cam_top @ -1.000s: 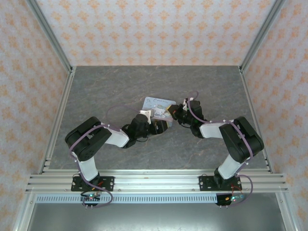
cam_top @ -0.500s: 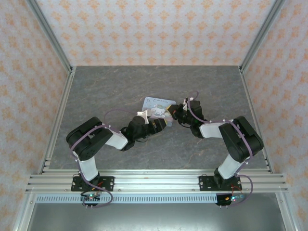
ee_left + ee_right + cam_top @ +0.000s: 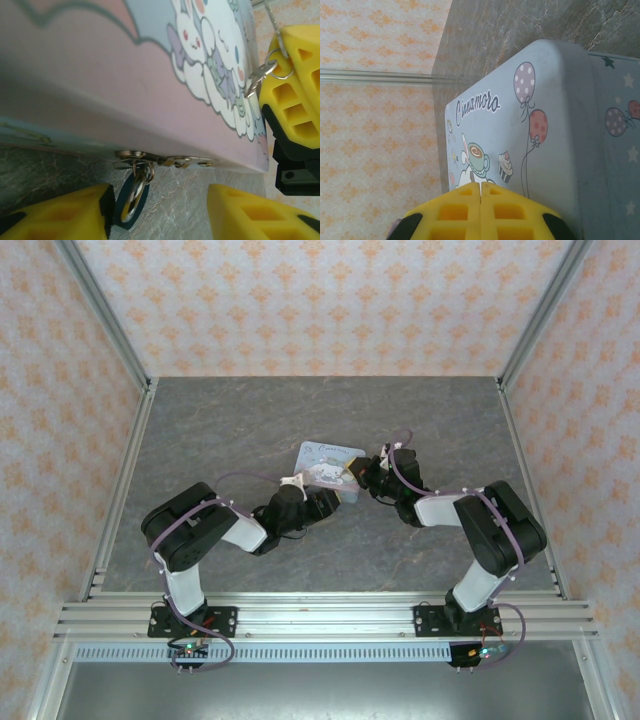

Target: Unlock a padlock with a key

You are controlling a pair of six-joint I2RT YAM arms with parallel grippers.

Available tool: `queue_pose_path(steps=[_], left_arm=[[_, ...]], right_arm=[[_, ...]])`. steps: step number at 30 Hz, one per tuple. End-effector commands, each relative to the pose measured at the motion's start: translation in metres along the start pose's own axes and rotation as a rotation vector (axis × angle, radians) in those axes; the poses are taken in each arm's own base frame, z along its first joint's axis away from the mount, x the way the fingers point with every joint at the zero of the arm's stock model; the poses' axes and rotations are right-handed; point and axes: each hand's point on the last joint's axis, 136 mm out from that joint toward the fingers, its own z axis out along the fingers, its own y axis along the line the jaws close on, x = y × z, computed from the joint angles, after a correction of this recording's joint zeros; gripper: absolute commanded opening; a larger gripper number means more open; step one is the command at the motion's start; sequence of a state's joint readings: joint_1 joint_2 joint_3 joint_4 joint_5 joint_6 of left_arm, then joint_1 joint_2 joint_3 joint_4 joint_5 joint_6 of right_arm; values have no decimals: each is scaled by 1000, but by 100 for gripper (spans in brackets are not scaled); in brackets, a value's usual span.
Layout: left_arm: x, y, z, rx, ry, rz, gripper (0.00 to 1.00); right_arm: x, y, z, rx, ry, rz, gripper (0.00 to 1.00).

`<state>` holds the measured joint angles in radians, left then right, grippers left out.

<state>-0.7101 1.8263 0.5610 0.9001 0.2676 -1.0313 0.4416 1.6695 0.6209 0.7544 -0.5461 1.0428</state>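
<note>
The left gripper (image 3: 157, 216) reaches in low against the near side wall of the pastel box (image 3: 328, 458), which sits on the grey table (image 3: 230, 420) between the two arms. Its fingers are partly spread, and the padlock (image 3: 129, 205) hangs between them. In the left wrist view the lock's teal body rests against the left-hand finger (image 3: 60, 217), with an open gap to the other one, so it is bracketed rather than pinched. The padlock's shackle passes through the metal hasp (image 3: 165, 161) on the box's lower edge. Its long axis runs from the hasp down toward the table and the wrist camera, tilted a little, and it is seen nearly edge-on, so I cannot tell where the keyhole faces. Further right, across the cartoon-printed lid, the key (image 3: 256, 82) dangles from a thin ring at the tip of the right gripper (image 3: 480, 188). That gripper's fingers are pressed together, apparently nipping the ring. The key hangs well apart from the padlock, over the box's far side, with its blade pointing down and left. The left arm is the nearer one to the lock. The coming move likely turns on steadying the lock so the key can travel across to it.
</note>
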Motion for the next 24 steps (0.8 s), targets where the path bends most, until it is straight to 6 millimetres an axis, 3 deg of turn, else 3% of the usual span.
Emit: queue_pose_path(steps=[1, 24], left_arm=[[7, 20, 0, -80, 2, -4, 48], [11, 33, 8, -141, 16, 21, 28]], right_arm=[[-1, -13, 2, 23, -7, 11, 0], [-2, -9, 1, 14, -7, 10, 0]])
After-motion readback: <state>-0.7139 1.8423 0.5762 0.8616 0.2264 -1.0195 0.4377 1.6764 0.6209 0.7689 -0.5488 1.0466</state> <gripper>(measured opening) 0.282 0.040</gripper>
